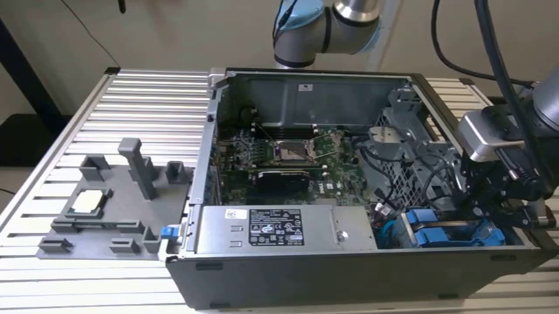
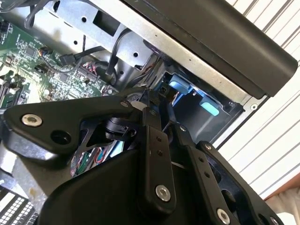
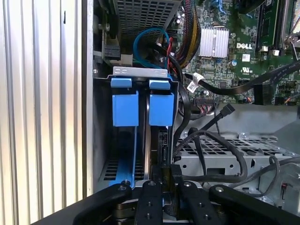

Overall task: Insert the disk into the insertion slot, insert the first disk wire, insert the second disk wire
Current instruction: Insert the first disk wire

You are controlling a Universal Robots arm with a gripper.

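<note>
Two blue plastic carriers (image 3: 124, 108) sit seated in the grey metal drive bay (image 3: 140, 71). The flat blue-framed disk (image 3: 161, 108) lies dead ahead of the black gripper (image 3: 167, 190), lengthwise away from it, jaws seemingly clenched on a black wire plug (image 3: 169, 172).

Clearly a robotics lab bench. Ribbed aluminium tabletop (image 1: 140, 98) carrying an opened computer case (image 1: 349, 281) right at the jaws, with a grey fixture tray (image 1: 114, 209) well apart from them past the case wall.

arm (image 1: 336, 26): grey tube, blue joint cap (image 1: 288, 14) | pincer (image 3: 167, 180): black links (image 2: 154, 154), silver screws (image 2: 163, 191)
</note>
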